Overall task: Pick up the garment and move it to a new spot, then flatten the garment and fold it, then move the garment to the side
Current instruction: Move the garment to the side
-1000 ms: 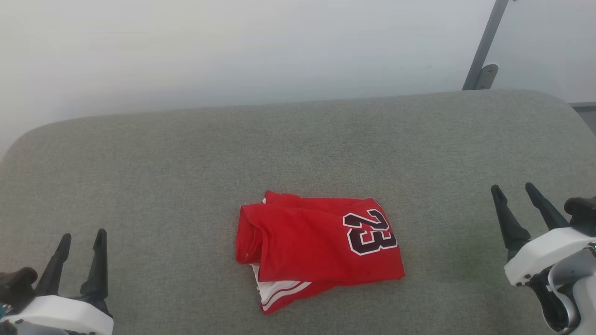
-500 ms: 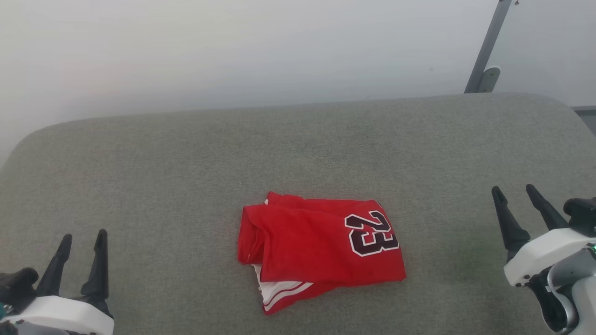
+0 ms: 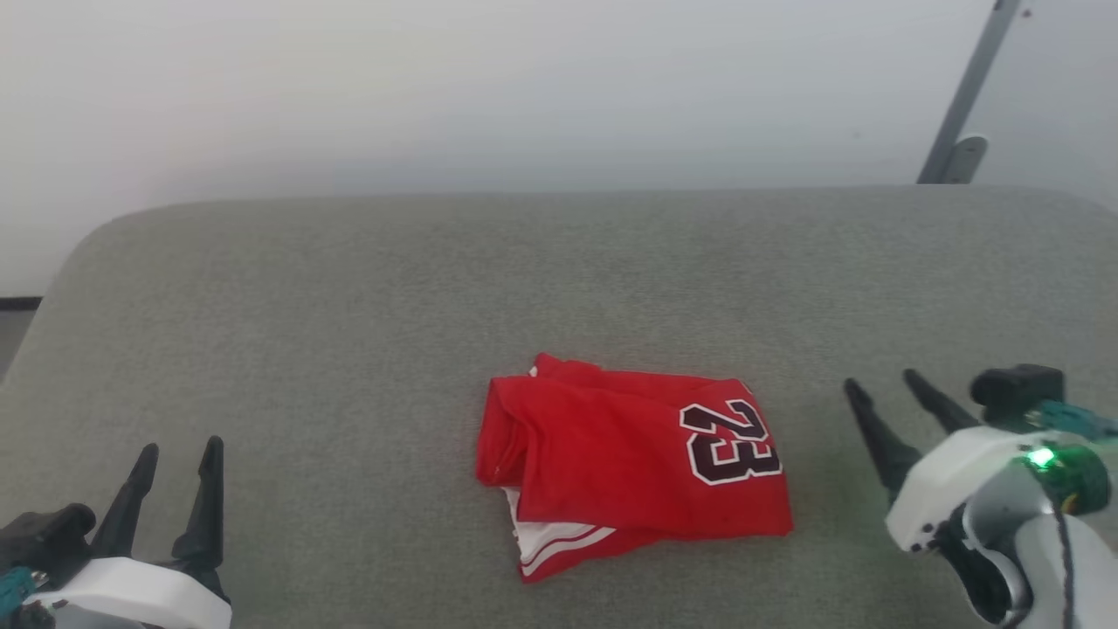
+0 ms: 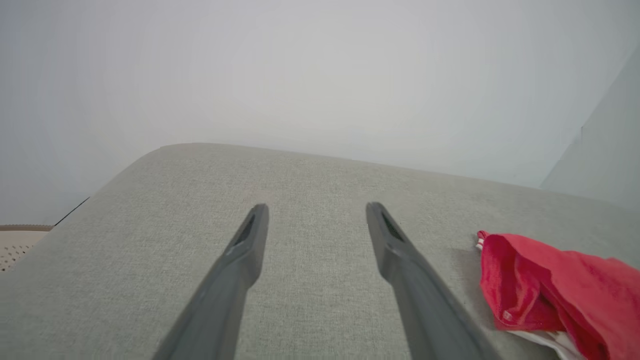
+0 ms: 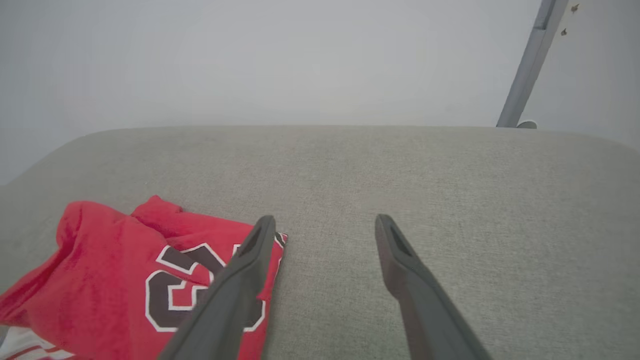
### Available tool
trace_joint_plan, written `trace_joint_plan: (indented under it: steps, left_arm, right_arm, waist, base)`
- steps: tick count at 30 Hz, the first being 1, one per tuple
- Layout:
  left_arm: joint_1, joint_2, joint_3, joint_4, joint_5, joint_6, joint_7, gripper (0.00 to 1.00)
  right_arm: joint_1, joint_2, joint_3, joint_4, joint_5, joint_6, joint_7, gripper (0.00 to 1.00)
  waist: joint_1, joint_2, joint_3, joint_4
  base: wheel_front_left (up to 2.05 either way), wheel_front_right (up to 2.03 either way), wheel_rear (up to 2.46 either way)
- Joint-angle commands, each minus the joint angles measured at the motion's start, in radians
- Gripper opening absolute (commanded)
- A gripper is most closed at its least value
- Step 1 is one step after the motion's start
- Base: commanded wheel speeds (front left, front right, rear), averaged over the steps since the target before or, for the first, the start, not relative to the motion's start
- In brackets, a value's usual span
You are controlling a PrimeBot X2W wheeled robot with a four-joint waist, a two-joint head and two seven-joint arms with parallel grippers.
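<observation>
- left gripper [image 3: 181,445]: low left in the head view, 2 dark fingers spread wide with nothing between them. Bare upholstery under it, well apart from the garment.
- right gripper [image 3: 879,378]: low right, fingers also spread and empty, tips angled up and to the left. Near the garment's right edge, not touching. In the right wrist view one finger crosses in front of the numerals. A green light [image 3: 1039,457] glows on the wrist.
- garment [image 3: 629,454]: red jersey loosely folded into a rough rectangle, lying between the 2 grippers and nearer the front edge. Black "23" outlined in white faces up at its right end. A white panel with red stripes pokes out under the lower left corner.
- surface [image 3: 349,306]: grey-green woven padding, flat, with a rounded far edge and rounded corners.
- room: a pale blank wall [image 3: 437,87] behind. A slanted grey metal bar [image 3: 969,87] at upper right, with a small bracket [image 3: 959,159] at its foot.
- left wrist view: a beige perforated patch [image 4: 15,245] beyond the surface's left edge. Cannot tell what it is.
</observation>
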Motion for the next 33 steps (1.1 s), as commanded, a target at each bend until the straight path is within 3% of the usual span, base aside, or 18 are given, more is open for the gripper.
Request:
trace_joint_plan:
  steps: [1,11,20,32,33]
  left_arm:
    - [-0.013,0.0,-0.006,0.001,-0.009,-0.003,-0.004,1.0]
    - [-0.063,-0.009,-0.069,0.019,-0.006,-0.003,-0.005,1.0]
    - [-0.094,-0.016,-0.107,0.036,-0.014,-0.003,-0.004,1.0]
    - [-0.147,-0.029,-0.138,0.047,-0.02,-0.003,-0.004,1.0]
    - [-0.148,-0.03,-0.139,0.048,-0.023,-0.003,-0.004,1.0]
  right_arm:
    - [-0.02,0.004,0.021,0.008,0.016,0.0,0.033,1.0]
    - [-0.103,-0.02,0.136,0.092,0.069,0.0,0.282,1.0]
    - [-0.137,-0.031,0.14,0.155,0.067,0.0,0.477,1.0]
    - [-0.177,0.016,0.122,0.218,0.042,0.0,0.652,1.0]
    - [-0.177,0.018,0.118,0.222,0.039,0.0,0.662,0.95]
  waist:
    - [0.0,-0.0001,0.009,0.019]
    - [0.0,-0.0001,0.045,0.109]
    - [0.0,-0.0001,0.086,0.171]
    - [0.0,-0.0001,0.16,0.223]
    - [0.0,-0.0001,0.163,0.225]
  base:
    - [0.0,0.0,0.0]
    - [0.0,0.0,0.0]
    - [0.0,0.0,0.0]
    - [0.0,0.0,0.0]
    - [0.0,0.0,0.0]
